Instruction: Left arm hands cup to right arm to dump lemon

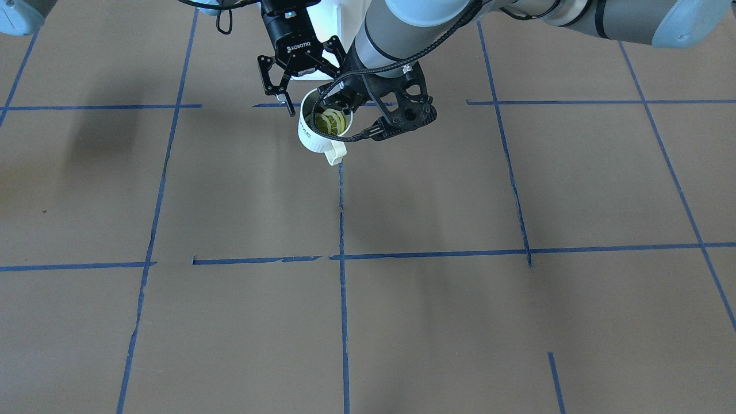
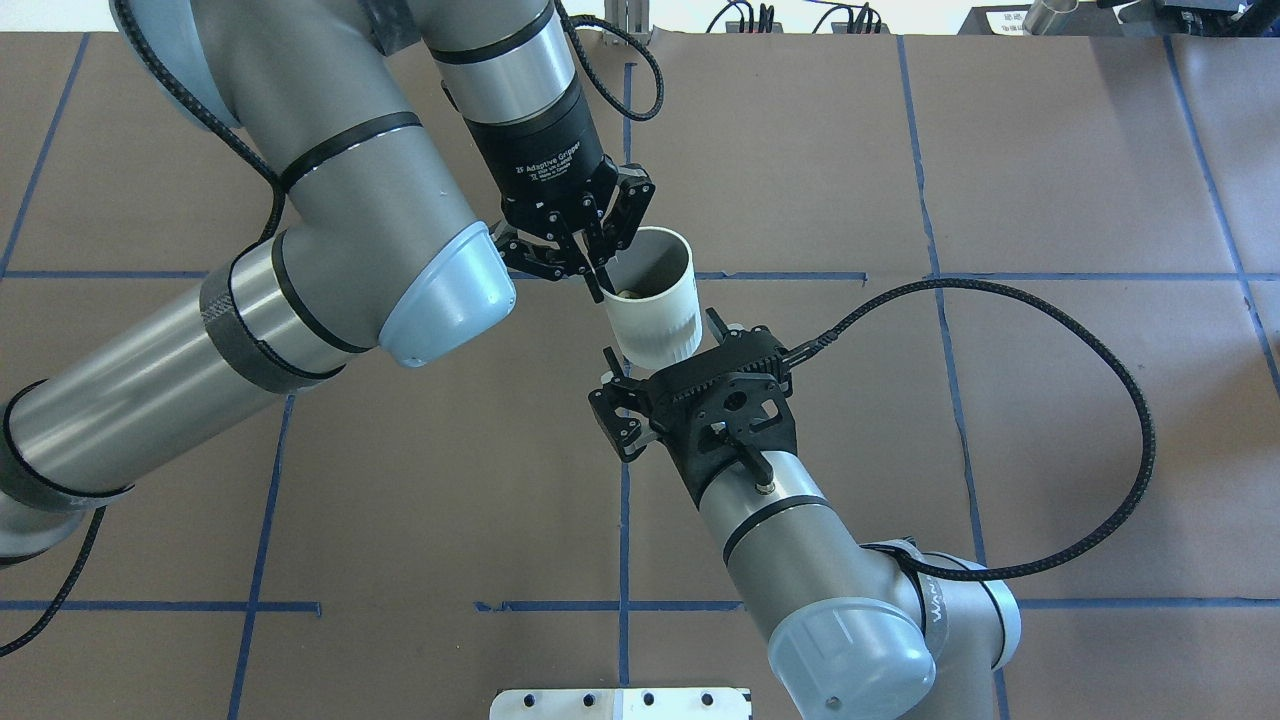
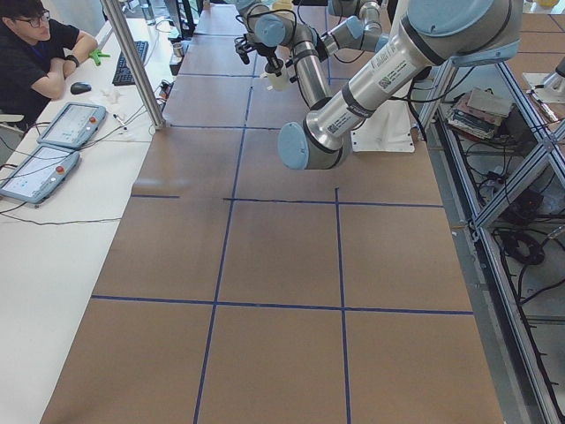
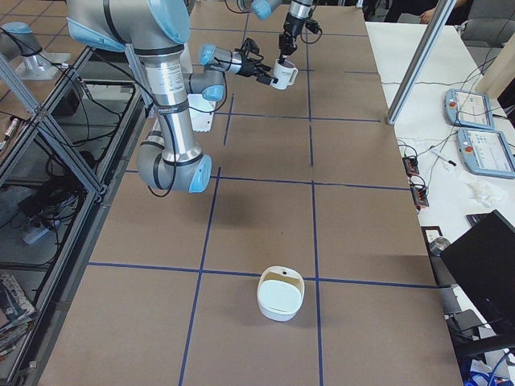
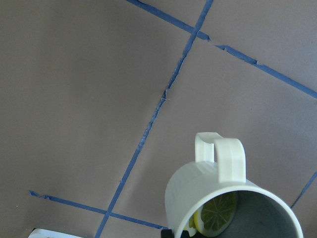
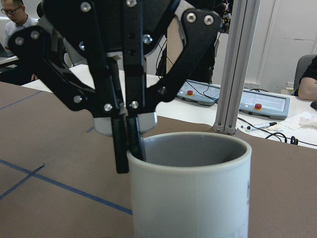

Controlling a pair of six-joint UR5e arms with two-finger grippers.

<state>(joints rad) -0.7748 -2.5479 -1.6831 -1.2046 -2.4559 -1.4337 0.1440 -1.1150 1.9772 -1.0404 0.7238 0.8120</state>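
Jaws of the left arm [image 2: 340,200] clench the cup [image 2: 655,315] by its rim; the right arm [image 2: 765,525], jaws released, flanks its near-upright body from five o'clock.

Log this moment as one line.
phase: handover | left hand: shut on cup rim, cup held in air | right hand: open beside cup, not gripping | lemon: inside cup

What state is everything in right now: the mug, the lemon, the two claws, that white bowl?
Cup: upright, held by its rim above the table.
Lemon slice: inside the cup.
Left gripper: shut on the cup's rim.
Right gripper: open, beside the cup.
White bowl: empty, on the table.
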